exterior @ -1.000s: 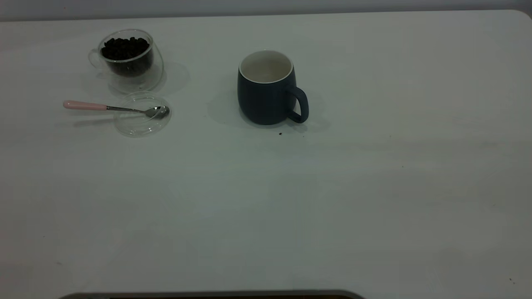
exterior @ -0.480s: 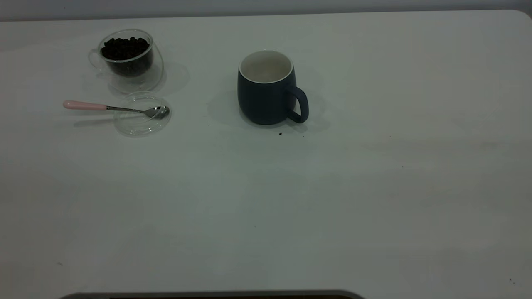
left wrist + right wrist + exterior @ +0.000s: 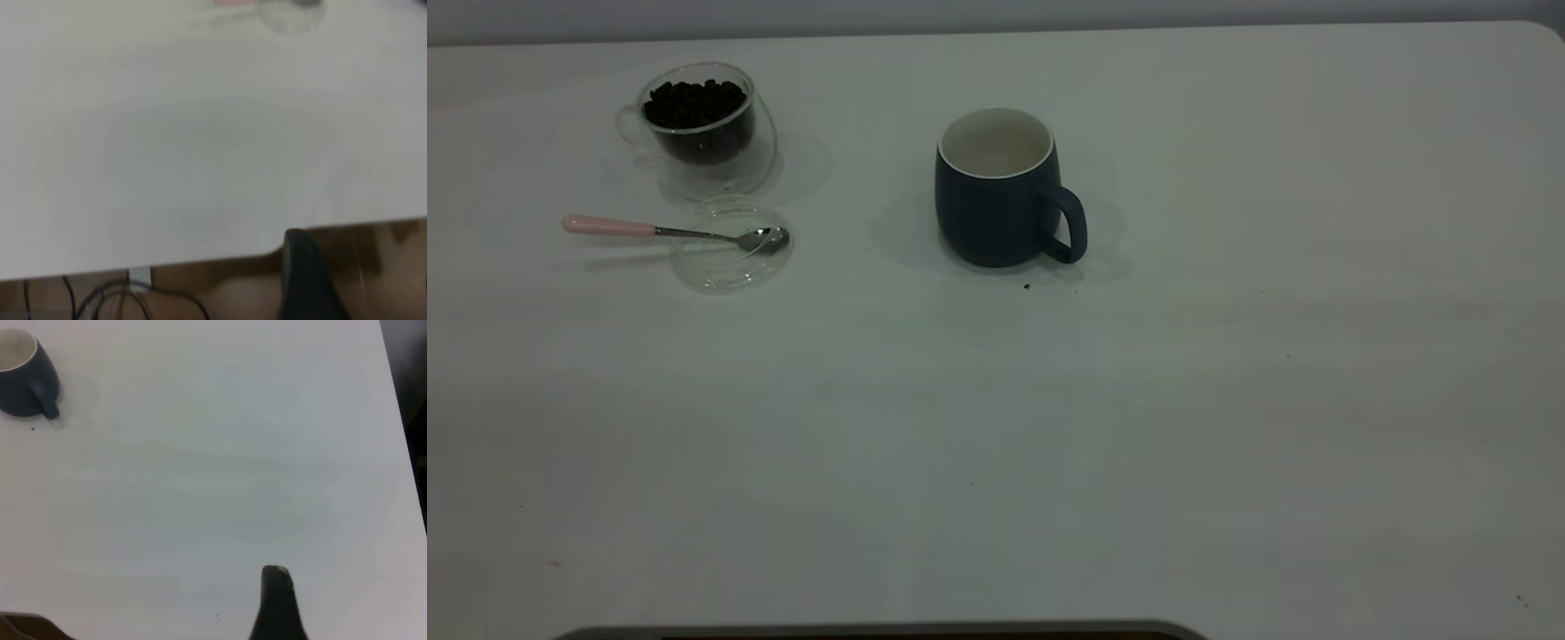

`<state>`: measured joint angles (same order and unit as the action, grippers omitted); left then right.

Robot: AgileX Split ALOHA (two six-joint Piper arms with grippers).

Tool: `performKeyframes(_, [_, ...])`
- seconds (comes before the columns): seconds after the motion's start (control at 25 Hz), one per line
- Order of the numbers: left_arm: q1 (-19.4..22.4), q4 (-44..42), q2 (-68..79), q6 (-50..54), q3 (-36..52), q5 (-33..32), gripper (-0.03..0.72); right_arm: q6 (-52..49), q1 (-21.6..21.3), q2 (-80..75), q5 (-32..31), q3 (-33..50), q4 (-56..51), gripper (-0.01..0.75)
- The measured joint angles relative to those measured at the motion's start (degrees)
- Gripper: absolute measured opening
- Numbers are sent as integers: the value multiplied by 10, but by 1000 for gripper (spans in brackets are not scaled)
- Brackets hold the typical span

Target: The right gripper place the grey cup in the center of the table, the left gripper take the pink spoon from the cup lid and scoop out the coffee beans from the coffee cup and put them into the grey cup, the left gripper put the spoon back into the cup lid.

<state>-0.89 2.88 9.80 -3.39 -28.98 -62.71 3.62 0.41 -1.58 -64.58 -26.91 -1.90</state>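
The grey cup (image 3: 996, 191) stands upright near the middle of the white table (image 3: 1138, 427), handle toward the right; it also shows in the right wrist view (image 3: 23, 380). The clear coffee cup (image 3: 704, 133) holds the coffee beans (image 3: 694, 102) at the far left. The pink spoon (image 3: 609, 226) lies with its bowl in the cup lid (image 3: 729, 258), just in front of the coffee cup. The lid shows faintly in the left wrist view (image 3: 290, 19). Neither arm shows in the exterior view. My left gripper (image 3: 300, 280) is off the table's edge. My right gripper (image 3: 277, 607) is over bare table far from the cup.
A few dark specks (image 3: 1026, 286) lie on the table by the grey cup. A dark strip (image 3: 871, 633) runs along the table's near edge. Cables (image 3: 100, 300) and brown floor show beyond the table edge in the left wrist view.
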Motion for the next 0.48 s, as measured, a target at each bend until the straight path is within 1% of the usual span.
performKeyframes(0.16, [0, -9, -47, 0, 9, -14, 484, 0, 0, 0, 0, 0, 0, 591])
performKeyframes(0.36, [1, -9, -71, 2, 11, -18, 484, 0, 0, 0, 0, 0, 0, 591])
performKeyframes(0.48, [13, -10, -73, 2, 11, -18, 484, 0, 0, 0, 0, 0, 0, 591])
